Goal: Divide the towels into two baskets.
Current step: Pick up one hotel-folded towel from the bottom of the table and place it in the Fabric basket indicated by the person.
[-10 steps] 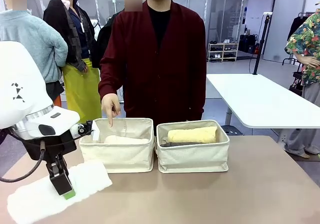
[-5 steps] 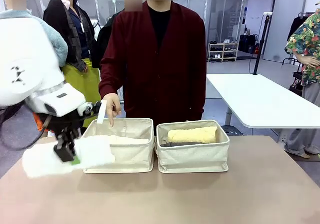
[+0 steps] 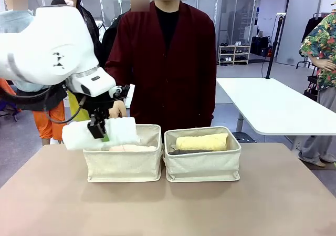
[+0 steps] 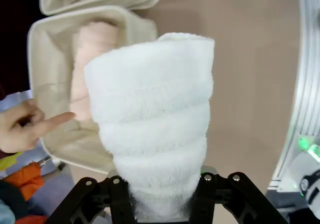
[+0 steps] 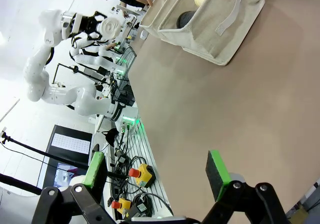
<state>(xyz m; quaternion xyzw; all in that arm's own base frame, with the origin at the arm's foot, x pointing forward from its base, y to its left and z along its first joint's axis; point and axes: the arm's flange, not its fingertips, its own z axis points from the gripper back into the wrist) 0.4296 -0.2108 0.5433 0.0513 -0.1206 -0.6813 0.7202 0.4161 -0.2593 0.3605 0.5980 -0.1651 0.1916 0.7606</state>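
Clamping one white towel (image 3: 122, 131), the left tool (image 3: 101, 136) hangs above the left basket; right tool (image 5: 155, 173) apart.

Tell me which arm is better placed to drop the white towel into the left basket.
Left. Its claw is shut on the white towel, held above the left basket where the pinkish towel lies and the person's hand points. The right claw is open, empty, far off over bare table.

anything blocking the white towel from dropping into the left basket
Partly. The left hand holds the white towel over the left basket's left rim. The person's hand points into it at the far rim, and a pinkish towel already lies inside with room beside it.
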